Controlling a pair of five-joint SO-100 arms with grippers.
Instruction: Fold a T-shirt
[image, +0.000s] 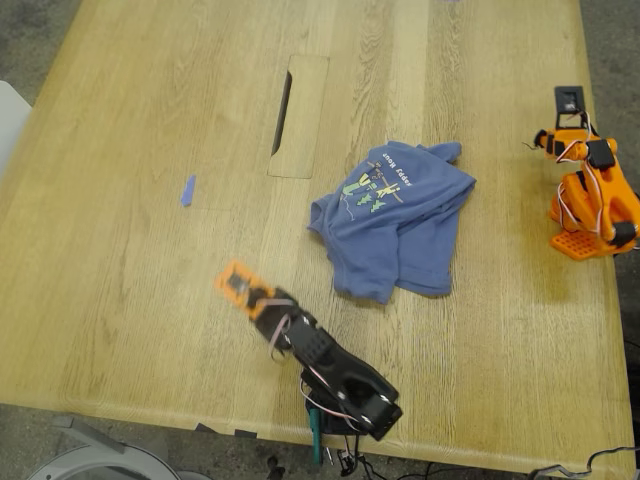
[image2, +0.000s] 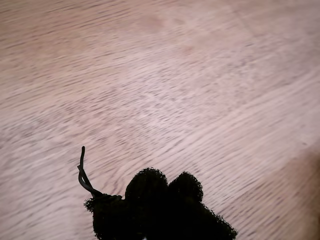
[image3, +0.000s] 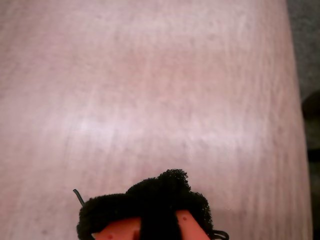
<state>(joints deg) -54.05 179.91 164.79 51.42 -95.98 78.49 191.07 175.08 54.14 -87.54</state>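
My first gripper (image2: 162, 197) and my second gripper (image3: 160, 200) both look over bare wood, foam pads together, nothing held. Which arm is which, I can't tell. One T-shirt (image: 395, 220) lies crumpled mid-table, up and toward the exterior view's right of the near arm (image: 305, 345), the closer one. Two arms; the far arm (image: 590, 195) sits folded at that view's right edge.

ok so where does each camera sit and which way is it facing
exterior view: high above, looking down on the light wooden table, the crumpled slate-blue T-shirt, a dark arm and an orange arm
first wrist view: rides my first gripper, facing bare wood; black foam tips meet
second wrist view: rides my second gripper, facing wood and the table's edge
shared: the tabletop
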